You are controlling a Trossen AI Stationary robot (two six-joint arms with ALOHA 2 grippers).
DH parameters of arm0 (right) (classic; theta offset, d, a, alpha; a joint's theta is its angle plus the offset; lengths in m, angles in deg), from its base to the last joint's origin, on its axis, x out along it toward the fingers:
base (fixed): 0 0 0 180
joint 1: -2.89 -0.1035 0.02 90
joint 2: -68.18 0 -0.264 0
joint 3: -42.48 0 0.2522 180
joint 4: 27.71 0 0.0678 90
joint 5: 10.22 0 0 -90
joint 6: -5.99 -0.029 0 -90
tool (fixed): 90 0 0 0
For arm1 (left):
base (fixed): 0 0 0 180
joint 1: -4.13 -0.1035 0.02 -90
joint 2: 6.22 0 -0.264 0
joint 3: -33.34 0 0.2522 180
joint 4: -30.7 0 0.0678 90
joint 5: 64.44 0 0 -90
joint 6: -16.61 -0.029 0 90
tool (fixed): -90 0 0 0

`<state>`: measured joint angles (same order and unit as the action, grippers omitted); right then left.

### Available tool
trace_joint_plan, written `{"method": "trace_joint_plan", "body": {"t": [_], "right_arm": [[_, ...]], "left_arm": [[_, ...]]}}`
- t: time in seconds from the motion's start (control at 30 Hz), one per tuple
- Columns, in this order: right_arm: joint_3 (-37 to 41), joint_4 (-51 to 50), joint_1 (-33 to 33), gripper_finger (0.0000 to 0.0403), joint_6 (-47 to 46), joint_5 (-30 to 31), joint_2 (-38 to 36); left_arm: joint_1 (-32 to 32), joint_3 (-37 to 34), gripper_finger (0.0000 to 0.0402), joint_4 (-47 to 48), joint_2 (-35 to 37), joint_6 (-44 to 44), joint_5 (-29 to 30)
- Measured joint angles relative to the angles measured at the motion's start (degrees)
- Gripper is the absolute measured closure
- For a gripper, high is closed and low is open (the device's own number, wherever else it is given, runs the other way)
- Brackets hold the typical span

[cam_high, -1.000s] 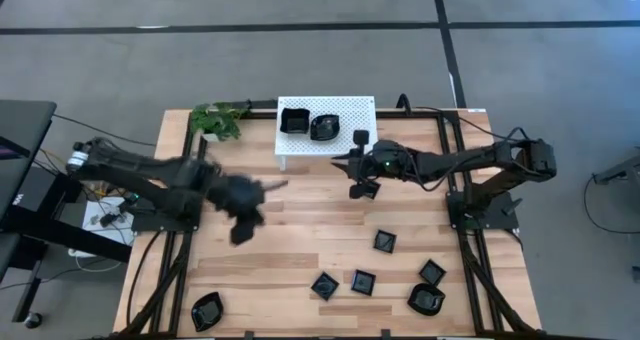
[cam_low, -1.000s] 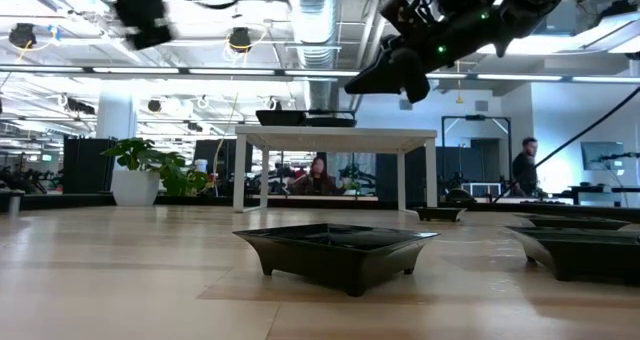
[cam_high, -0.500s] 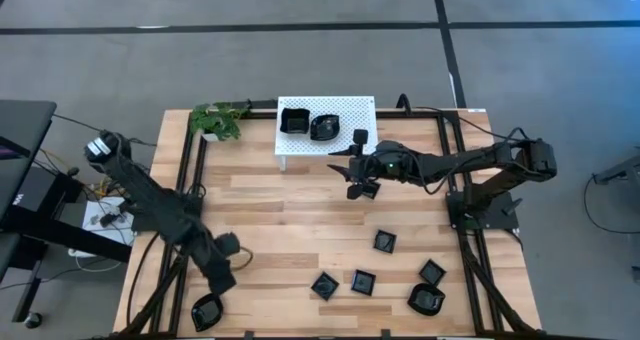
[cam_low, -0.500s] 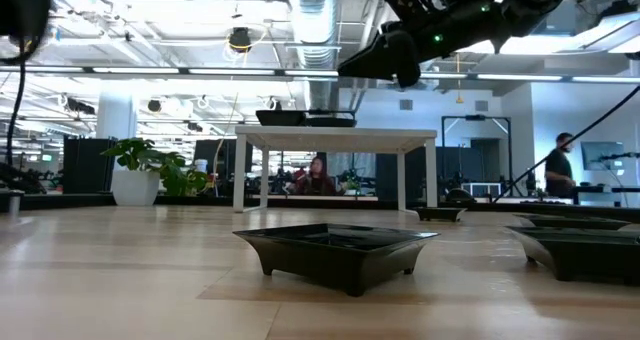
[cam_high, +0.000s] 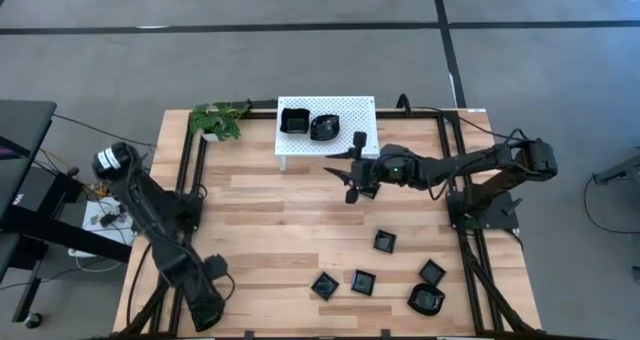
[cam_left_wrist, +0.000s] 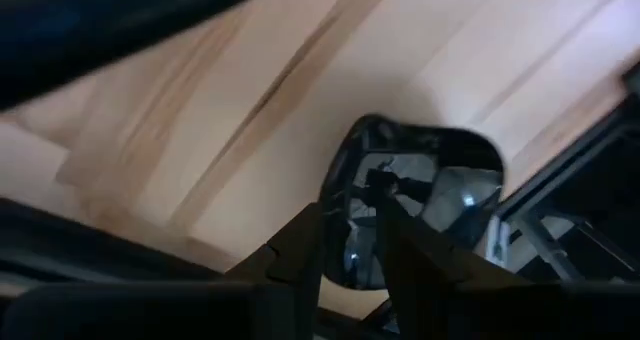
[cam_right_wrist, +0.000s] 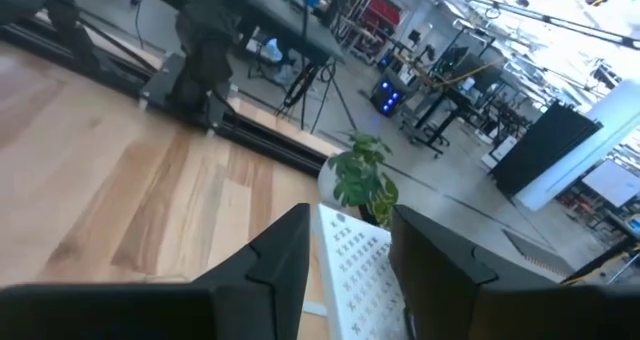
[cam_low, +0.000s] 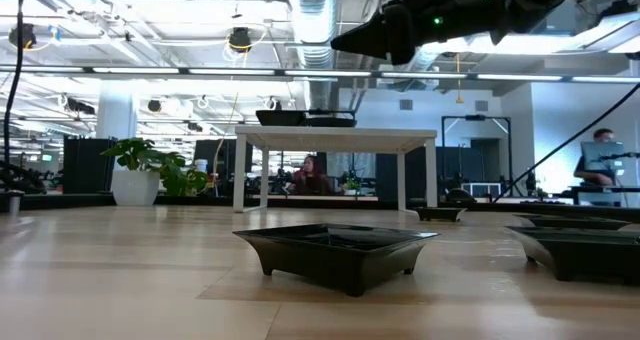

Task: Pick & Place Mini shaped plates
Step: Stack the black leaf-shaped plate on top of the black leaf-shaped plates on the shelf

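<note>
Both end effectors (cam_left_wrist: 350, 245) (cam_right_wrist: 350, 245) parted, empty

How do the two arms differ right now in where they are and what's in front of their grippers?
The left gripper is down at the table's near-left corner, over a rounded plate on the wood. The right gripper hangs above the table just in front of the white rack, with no plate between its fingers. The left arm is folded low; the right arm is stretched out. Both grippers are open.

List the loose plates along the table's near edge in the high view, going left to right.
Left gripper over the corner plate, hiding it → square plate → square plate → square plate → rounded plate → square plate.
</note>
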<state>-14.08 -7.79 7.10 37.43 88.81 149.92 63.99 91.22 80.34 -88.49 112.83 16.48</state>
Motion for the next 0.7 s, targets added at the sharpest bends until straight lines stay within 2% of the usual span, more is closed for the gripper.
{"method": "trace_joint_plan", "body": {"t": [0.17, 0.33, 0.53, 0.7], "right_arm": [[0.0, 0.04, -0.83, 0.0264, 0.0, 0.01, 0.0], [-0.01, 0.58, -1.75, 0.0266, 0.0, -0.01, 0.0], [0.02, 1.23, -2.81, 0.0262, 0.0, 0.01, 0.0], [0.01, 1.51, -3.28, 0.0262, 0.02, -0.05, 0.0]], "left_arm": [[2.44, 0.02, 0.0304, -0.57, -1.26, 3.3, 0.09], [3.15, 0.02, 0.0304, -2.97, -3.4, 3.57, 2.64], [3.59, 0.02, 0.0304, -3.74, -5.9, 3.48, 2.03], [3.65, 0.04, 0.0304, -3.98, -4.95, 3.44, 0.94]]}}
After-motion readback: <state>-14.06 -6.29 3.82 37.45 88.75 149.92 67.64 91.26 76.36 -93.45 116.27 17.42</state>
